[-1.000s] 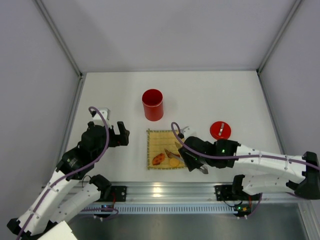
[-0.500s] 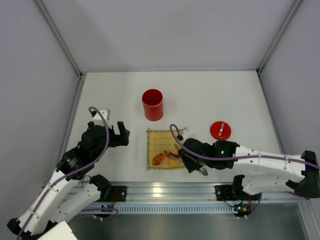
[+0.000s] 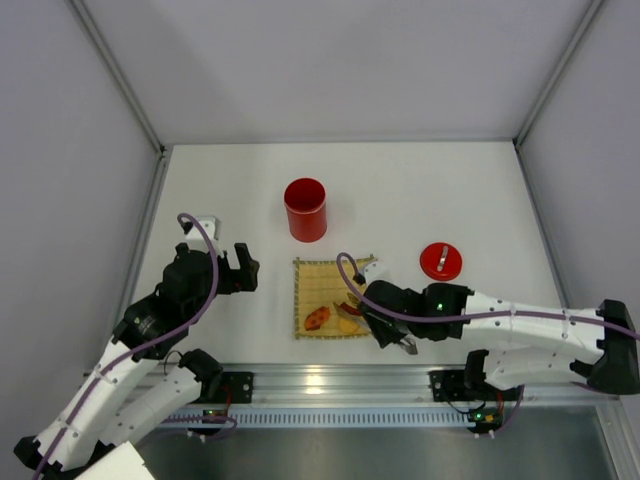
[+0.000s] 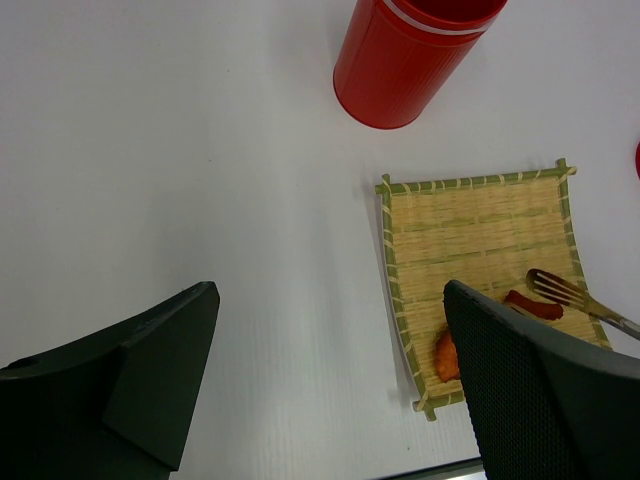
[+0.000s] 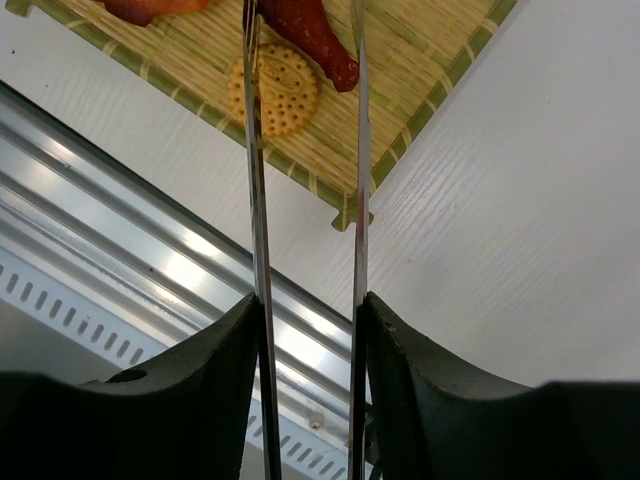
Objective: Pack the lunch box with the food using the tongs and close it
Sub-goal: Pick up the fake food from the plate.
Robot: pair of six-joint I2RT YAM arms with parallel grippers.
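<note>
The red lunch box (image 3: 305, 208) (image 4: 410, 55) stands open behind the bamboo mat (image 3: 333, 298), and its red lid (image 3: 440, 260) lies to the right. Food lies on the mat's near part: an orange-red piece (image 3: 318, 317) (image 4: 445, 355), a yellow round (image 3: 348, 324) (image 5: 272, 90) and a red slice (image 3: 348, 306) (image 5: 310, 30). My right gripper (image 3: 385, 322) (image 5: 308, 310) is shut on the silver tongs (image 5: 257, 200). Their two arms run forward on either side of the red slice. The tongs' tip (image 4: 560, 290) rests over the mat. My left gripper (image 3: 240, 268) (image 4: 330, 290) hangs open over bare table, left of the mat.
An aluminium rail (image 3: 330, 385) (image 5: 150, 260) runs along the near table edge, just below the mat. Grey walls close in the table on the left, the back and the right. A small white camera mount sits on the left arm.
My right gripper has crept left over the mat's near right corner and squeezed the tongs' arms closer together. The left arm has not moved.
</note>
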